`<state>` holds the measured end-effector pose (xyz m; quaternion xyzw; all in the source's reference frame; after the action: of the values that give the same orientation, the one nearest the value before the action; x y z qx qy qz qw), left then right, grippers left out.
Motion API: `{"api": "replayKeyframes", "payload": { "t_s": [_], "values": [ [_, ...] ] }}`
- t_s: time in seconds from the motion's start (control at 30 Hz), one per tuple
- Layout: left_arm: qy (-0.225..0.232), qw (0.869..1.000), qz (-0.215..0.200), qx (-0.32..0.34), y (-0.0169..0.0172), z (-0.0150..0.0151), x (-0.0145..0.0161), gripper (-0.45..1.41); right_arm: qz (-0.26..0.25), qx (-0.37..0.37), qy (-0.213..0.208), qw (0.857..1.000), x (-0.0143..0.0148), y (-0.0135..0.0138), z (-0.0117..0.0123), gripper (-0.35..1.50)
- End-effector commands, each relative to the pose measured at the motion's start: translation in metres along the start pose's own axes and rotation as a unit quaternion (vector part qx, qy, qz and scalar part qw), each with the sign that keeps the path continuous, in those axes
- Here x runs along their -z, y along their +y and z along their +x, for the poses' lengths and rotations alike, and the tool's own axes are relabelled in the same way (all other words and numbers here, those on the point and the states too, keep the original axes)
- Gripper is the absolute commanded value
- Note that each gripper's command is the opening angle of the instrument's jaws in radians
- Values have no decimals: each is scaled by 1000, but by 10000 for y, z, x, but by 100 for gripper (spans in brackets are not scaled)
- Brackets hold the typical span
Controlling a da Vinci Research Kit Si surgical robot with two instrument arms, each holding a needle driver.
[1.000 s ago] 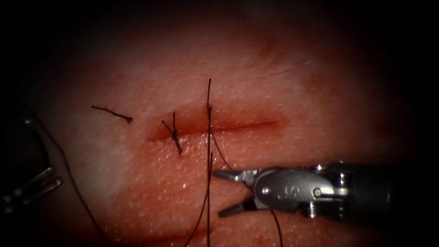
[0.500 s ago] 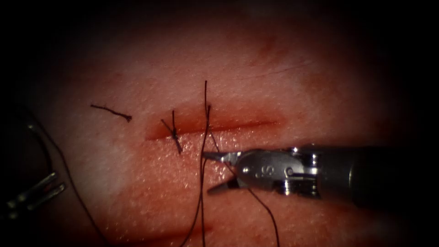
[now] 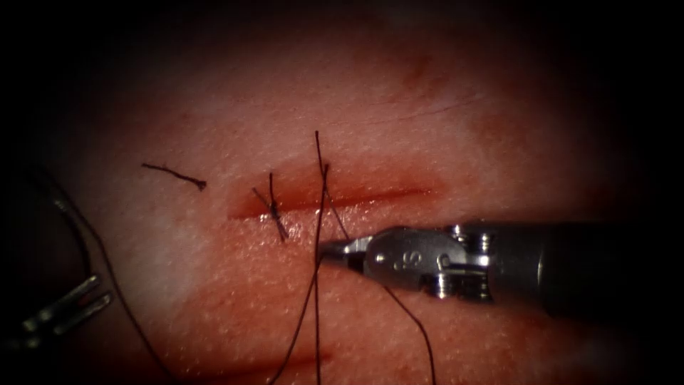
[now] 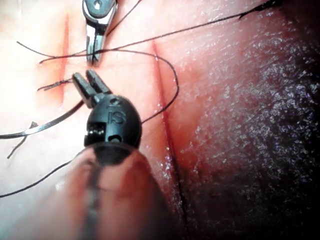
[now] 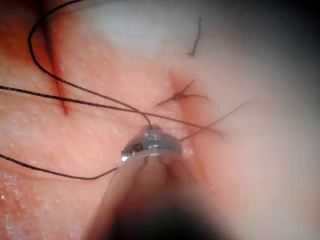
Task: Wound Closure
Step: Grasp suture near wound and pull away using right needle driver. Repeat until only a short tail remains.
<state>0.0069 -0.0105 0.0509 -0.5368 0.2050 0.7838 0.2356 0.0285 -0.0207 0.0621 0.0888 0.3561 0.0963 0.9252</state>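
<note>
Thread (image 3: 313,306) up front, 2 dark strands rising side by side across the tissue (image 3: 499,142) towards the cut (image 3: 385,194), plus a 3rd curling away beneath the right tool's shaft. Off to the near left, left tool (image 3: 103,289) resting low over the tissue, jaws slightly apart. Needle's curve showing right by it, well left of the cut, not in the tissue; cannot tell whether touching the tool or gripped by it.

Moving in: right tool (image 3: 329,249) reaching from the right, jaws pressed together and clamped on the thread just short of the cut, right where the strands bunch. Above the grip, running on across the cut and ending in a free tail on the far side.

Further back, at the cut's left end, 1 tied stitch (image 3: 273,207) with short whiskers sticking out. Beyond that, to the left, a loose cut end of thread (image 3: 174,175) lying on pale tissue, well apart from everything else.

Handling call: looks featherlight and limp, thin enough to slide or fray in steel jaws, so best pinched squarely with the flat of the jaws and close to the tissue, as here. Needle by contrast stiff and springy, probably best taken on the body of the curve, away from the point.
</note>
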Motion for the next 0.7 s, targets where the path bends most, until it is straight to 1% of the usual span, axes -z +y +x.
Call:
{"api": "replayKeyframes", "payload": {
  "t_s": [0.03, 0.13, 0.2, 0.33, 0.37, 0.4, 0.53, 0.7],
  "values": [
    [1, 1000, -2, 0, 4, -3, -6, -45, -3, -8, -2, 1000, -3, 2, 7, -35],
    [2, 1000, -2, -1, 5, -3, -7, -45, -2, -13, -7, 1000, 4, -4, 10, -35],
    [2, 1000, -2, -1, 5, -4, -7, -45, -1, -11, -8, 1000, 12, -13, 12, -35],
    [2, 1000, -4, -1, 6, -4, -8, -45, 1, -6, -8, 1000, 32, -40, 19, -35],
    [2, 1000, -4, -1, 6, -4, -8, -45, 1, -5, -8, 1000, 38, -49, 23, -35],
    [4, 1000, -5, -1, 7, -5, -10, -45, 2, -3, -7, 1000, 50, -68, 31, -35],
    [3, 1000, -8, -2, 8, -6, -14, -45, 19, 2, 6, 1000, 71, -105, 48, -35],
    [4, 1000, -12, -1, 7, -5, -17, -45, 51, 16, 28, 998, 94, -160, 80, -35]
  ]
}}
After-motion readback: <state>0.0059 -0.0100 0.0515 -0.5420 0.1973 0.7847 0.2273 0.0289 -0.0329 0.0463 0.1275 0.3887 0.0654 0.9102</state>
